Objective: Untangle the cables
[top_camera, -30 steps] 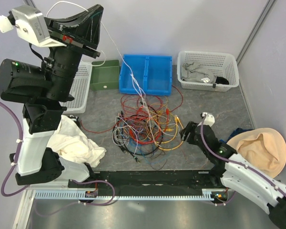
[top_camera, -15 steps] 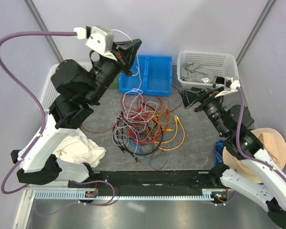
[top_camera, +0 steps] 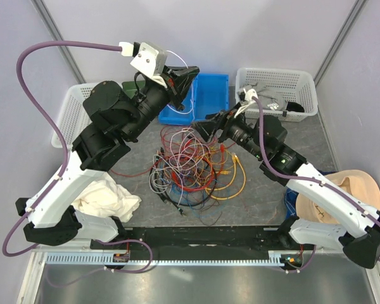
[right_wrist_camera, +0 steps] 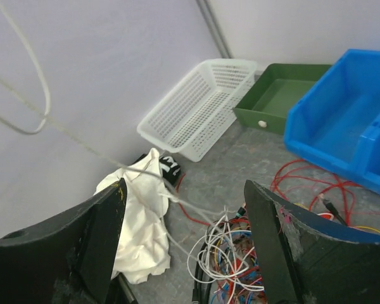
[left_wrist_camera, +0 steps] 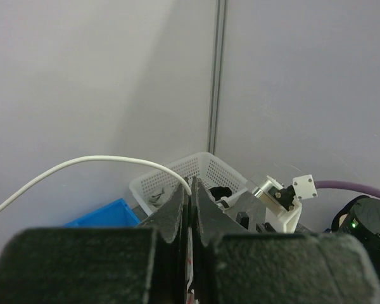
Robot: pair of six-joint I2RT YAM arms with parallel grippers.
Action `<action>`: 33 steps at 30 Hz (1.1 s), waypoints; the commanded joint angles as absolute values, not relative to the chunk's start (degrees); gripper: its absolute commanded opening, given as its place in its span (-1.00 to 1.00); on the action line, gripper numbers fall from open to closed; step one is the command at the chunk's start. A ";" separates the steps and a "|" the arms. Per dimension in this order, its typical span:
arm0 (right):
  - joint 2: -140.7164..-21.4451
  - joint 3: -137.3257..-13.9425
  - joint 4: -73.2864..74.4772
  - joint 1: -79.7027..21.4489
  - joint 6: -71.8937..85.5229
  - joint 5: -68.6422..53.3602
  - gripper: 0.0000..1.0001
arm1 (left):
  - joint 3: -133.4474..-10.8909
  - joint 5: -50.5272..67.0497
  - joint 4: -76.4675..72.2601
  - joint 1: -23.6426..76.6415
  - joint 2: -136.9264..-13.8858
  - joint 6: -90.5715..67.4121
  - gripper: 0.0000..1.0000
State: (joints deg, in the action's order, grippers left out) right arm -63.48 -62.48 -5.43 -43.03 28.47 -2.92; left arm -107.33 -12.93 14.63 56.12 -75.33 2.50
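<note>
The cables [top_camera: 193, 166] lie as a tangled heap of red, orange, yellow, white, blue and black wires on the grey table. My left gripper [top_camera: 191, 74] is raised over the blue bin and shut on a white cable [left_wrist_camera: 101, 159], which loops out of the fingertips [left_wrist_camera: 180, 197] and hangs down to the heap. My right gripper [top_camera: 207, 130] hovers high above the heap's far right edge, open with nothing between its fingers [right_wrist_camera: 266, 228]. In the right wrist view the white cable [right_wrist_camera: 177, 204] runs taut across the open gap of the right gripper [right_wrist_camera: 183, 190] into the cables [right_wrist_camera: 240, 266].
A blue bin [top_camera: 209, 95] and a green bin [right_wrist_camera: 275, 95] stand behind the heap. One white basket [top_camera: 73, 114] is at the far left, another [top_camera: 278, 79] with cloths at the far right. A white cloth [top_camera: 107, 195] lies front left, a tan hat [top_camera: 351, 193] front right.
The left arm has come down and swung right, still holding the white cable. The right arm rose from beside the heap, then swung left over its far edge, its jaws wider.
</note>
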 commanded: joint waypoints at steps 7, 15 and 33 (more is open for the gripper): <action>-65.12 -67.32 -10.72 -47.64 24.96 -3.43 0.59 | -108.46 -11.78 15.21 56.16 -74.09 0.53 -0.97; -70.05 -70.84 -9.84 -48.08 21.98 4.47 -0.57 | -105.03 -11.51 15.29 56.16 -71.72 -1.76 -0.96; -68.29 -95.70 10.10 -48.08 17.75 22.59 -1.00 | -53.47 -34.90 -6.11 56.16 -41.59 -13.35 0.98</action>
State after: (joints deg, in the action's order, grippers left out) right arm -69.08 -89.97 4.84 -47.90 18.35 19.86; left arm -62.59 -29.54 6.33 56.10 -46.94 -6.94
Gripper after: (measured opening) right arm 0.010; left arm 0.993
